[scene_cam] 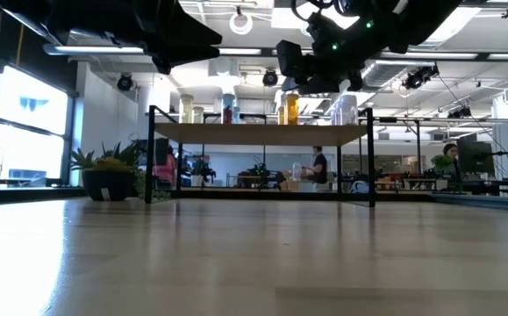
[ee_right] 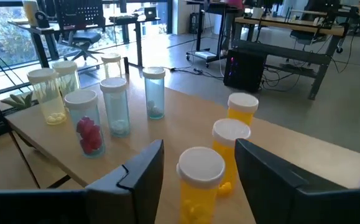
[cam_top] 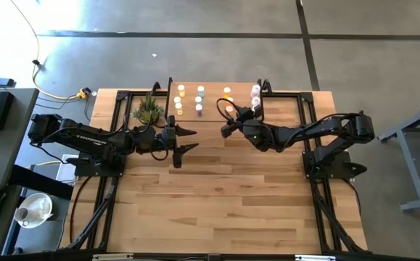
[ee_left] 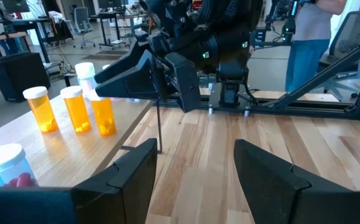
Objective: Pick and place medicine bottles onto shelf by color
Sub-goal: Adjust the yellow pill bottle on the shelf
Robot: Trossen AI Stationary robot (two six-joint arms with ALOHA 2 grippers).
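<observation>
right claw (cam_top: 225, 120) spread astride orange bottle (ee_right: 200, 180) on shelf (cam_top: 213, 104) | left claw (cam_top: 186, 140) spread, idle over worktop | risk: a careless pull-back tips that bottle into its neighbours

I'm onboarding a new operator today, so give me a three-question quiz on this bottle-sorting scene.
1. True or false: the right pincer grips an orange white-capped medicine bottle.
2. Which stands beside the low light-wood shelf on black legs: A) small green potted plant, B) red mug?
3. Fill in: the left pincer hovers over the wooden ___.

Key: 1 false, its jaws stand open around the bottle; 2 A; 3 tabletop.
</observation>
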